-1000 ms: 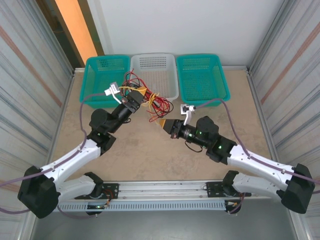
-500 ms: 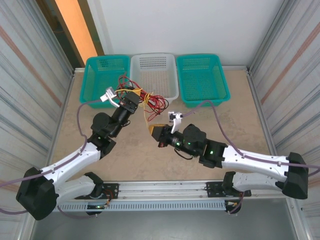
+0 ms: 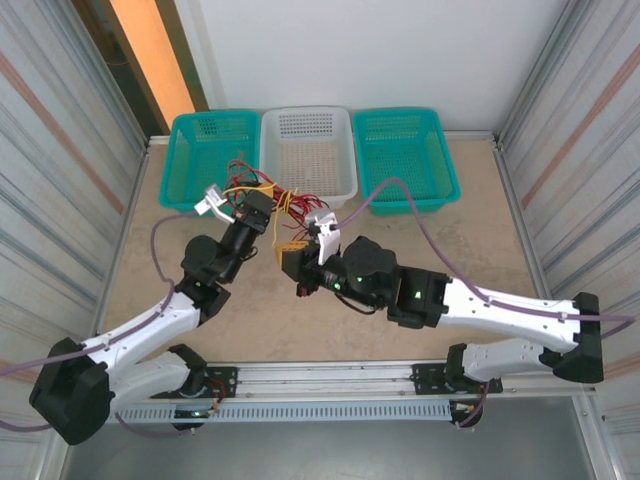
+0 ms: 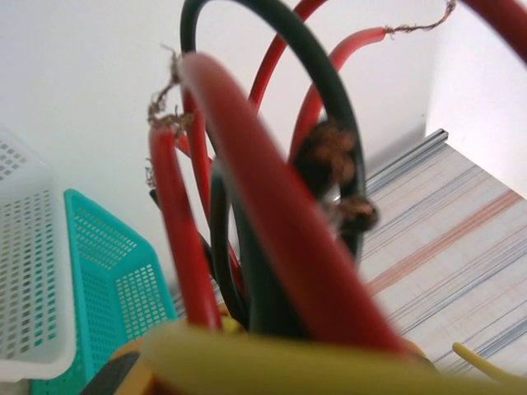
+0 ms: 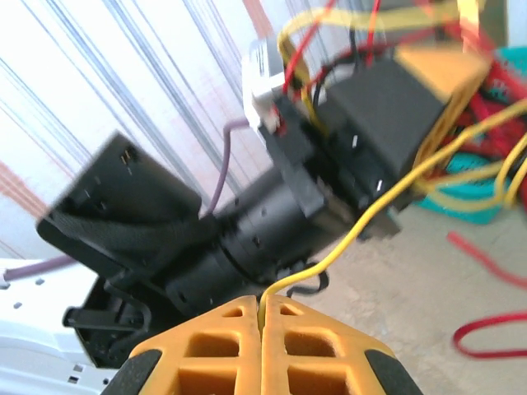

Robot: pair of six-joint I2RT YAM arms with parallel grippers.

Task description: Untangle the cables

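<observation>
The right fingers [image 5: 216,339] are pressed together on a single yellow wire [image 5: 362,226], which runs out of the seam between them and up toward the left fingers [image 5: 449,70]. Those pinch the rest of the cables [image 4: 247,247], a knot of red, black and yellow strands held up off the surface [image 3: 520,240], just in front of the white basket [image 3: 305,140]. Over the last second the right arm swings a little to the left and upward, taking the yellow wire with it. Meanwhile the left arm carries the bundle to the left, toward the nearer teal basket [image 3: 205,145]. The two sets of fingers now sit close together, and the yellow wire runs nearly straight between them. We judge that one strand is being worked out of the bundle. It is not free yet, because the yellow loops are still wound among the red ones at the left fingers. Frayed copper ends [image 4: 333,152] on several strands could snag as the wire slides. We can read no brand or writing. A white tag [image 3: 210,200] on the left wrist is too small to make out.
</observation>
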